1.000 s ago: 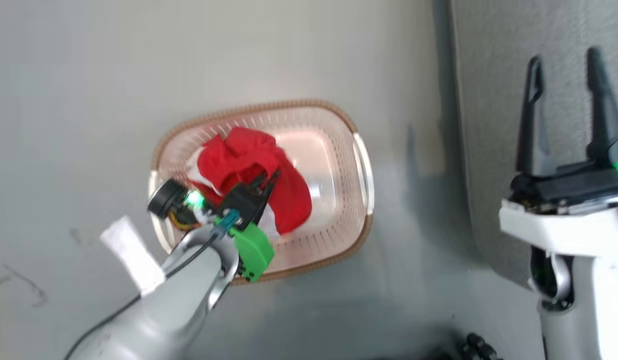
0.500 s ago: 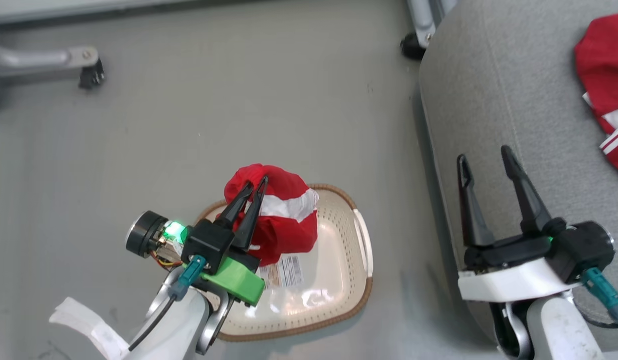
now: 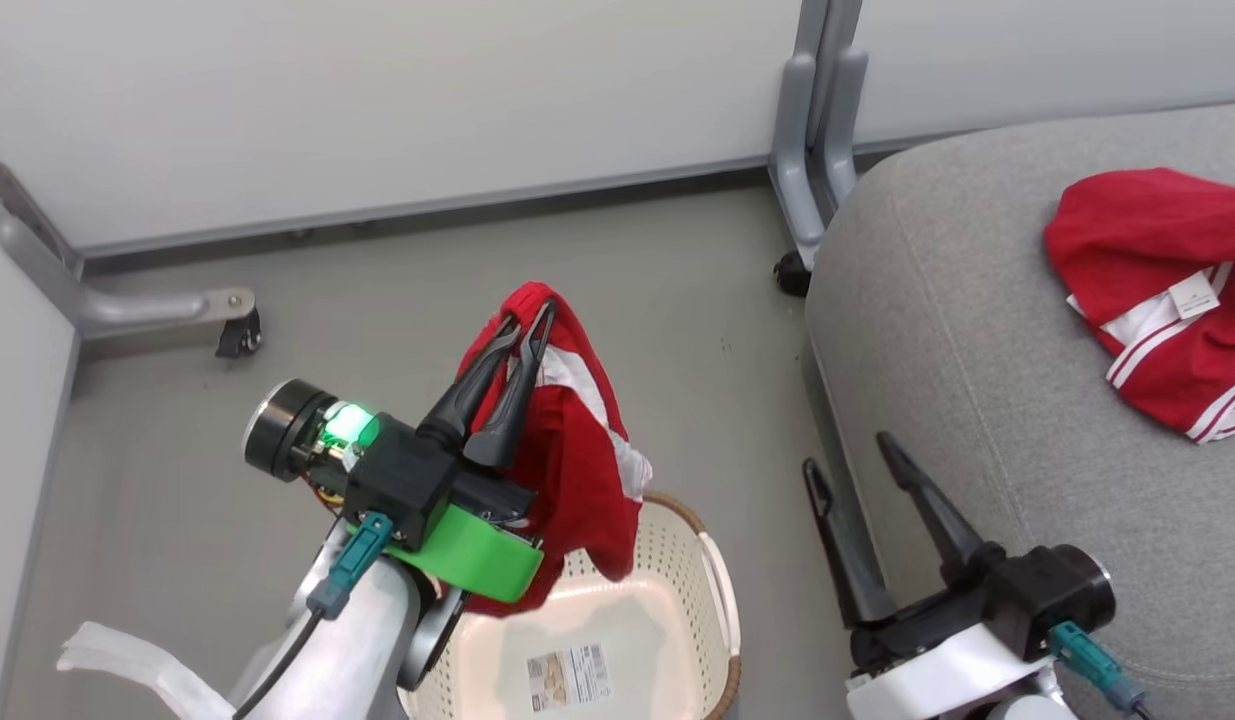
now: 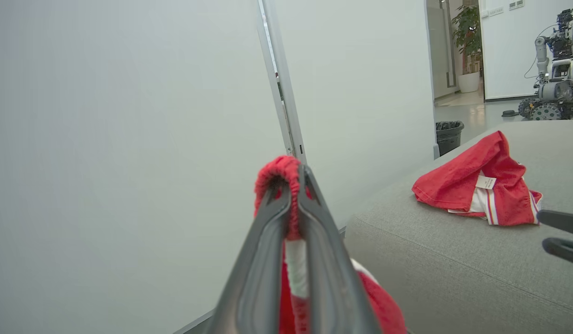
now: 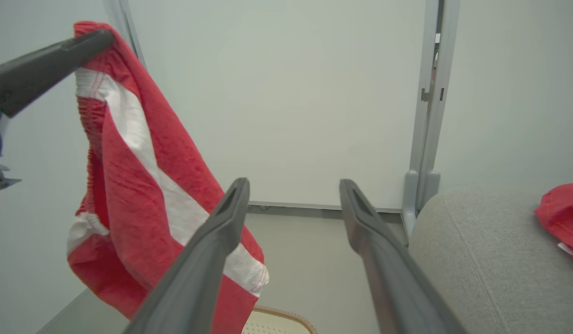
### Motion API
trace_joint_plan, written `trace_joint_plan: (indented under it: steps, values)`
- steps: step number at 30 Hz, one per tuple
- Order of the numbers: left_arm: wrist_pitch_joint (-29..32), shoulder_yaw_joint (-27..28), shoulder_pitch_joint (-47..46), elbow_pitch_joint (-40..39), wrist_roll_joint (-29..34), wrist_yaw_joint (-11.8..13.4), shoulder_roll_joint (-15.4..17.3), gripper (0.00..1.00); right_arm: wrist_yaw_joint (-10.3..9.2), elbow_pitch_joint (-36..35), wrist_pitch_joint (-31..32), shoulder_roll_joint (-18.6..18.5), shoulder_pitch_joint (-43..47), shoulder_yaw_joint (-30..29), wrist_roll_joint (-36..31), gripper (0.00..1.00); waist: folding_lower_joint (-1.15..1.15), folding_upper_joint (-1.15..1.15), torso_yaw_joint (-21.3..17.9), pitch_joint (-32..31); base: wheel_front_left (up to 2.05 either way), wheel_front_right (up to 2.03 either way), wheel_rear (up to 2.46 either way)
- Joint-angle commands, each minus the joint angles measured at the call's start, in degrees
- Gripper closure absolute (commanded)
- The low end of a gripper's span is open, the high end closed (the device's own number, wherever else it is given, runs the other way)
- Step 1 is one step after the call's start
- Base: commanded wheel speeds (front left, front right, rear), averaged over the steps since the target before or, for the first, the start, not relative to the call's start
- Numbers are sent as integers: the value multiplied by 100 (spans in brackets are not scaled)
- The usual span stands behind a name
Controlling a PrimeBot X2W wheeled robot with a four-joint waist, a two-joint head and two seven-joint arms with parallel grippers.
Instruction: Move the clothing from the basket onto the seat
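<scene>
My left gripper (image 3: 529,318) is shut on the elastic hem of a red garment with a white stripe (image 3: 577,450), which hangs in the air above the basket (image 3: 722,610). The same garment (image 5: 142,185) shows at the left of the right wrist view and pinched between the fingers (image 4: 291,204) in the left wrist view. Nothing but a paper label lies in the off-white basket. A second red garment with white stripes (image 3: 1167,290) lies on the light grey seat (image 3: 957,330), also visible as a red garment (image 4: 481,190) on the seat (image 4: 453,260). My right gripper (image 3: 849,452) stands open beside the seat's left edge.
White partition panels stand behind, with grey metal feet on castors (image 3: 239,335) (image 3: 792,270) on the grey floor. In the left wrist view a dark bin (image 4: 448,134) and another robot (image 4: 553,69) stand far back in the room.
My left gripper has lifted the red garment up out of the basket and holds it higher. The head view has tilted up, bringing the partition and more of the seat into sight.
</scene>
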Motion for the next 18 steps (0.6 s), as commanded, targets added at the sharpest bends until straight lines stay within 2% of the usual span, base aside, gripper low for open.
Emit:
trace_joint_plan:
  steps: [1,10,13,18]
  values:
    - [-19,21,-105,-4,32,-44,-46,100,-8,3,-17,-74,92,132,86,0,1,0,-148,-324,0,0,0]
    - [-7,-198,-557,182,-86,-228,-474,100,-8,91,-17,-153,-219,1108,572,0,1,0,-218,-488,0,0,0]
    - [119,-345,-756,288,-193,-287,-589,100,-8,247,-17,-80,-398,1221,584,0,1,0,-231,-470,0,0,0]
    - [466,-722,-1082,336,-210,-348,-708,100,-8,810,-17,80,-761,1090,584,0,1,0,-249,-390,0,0,0]
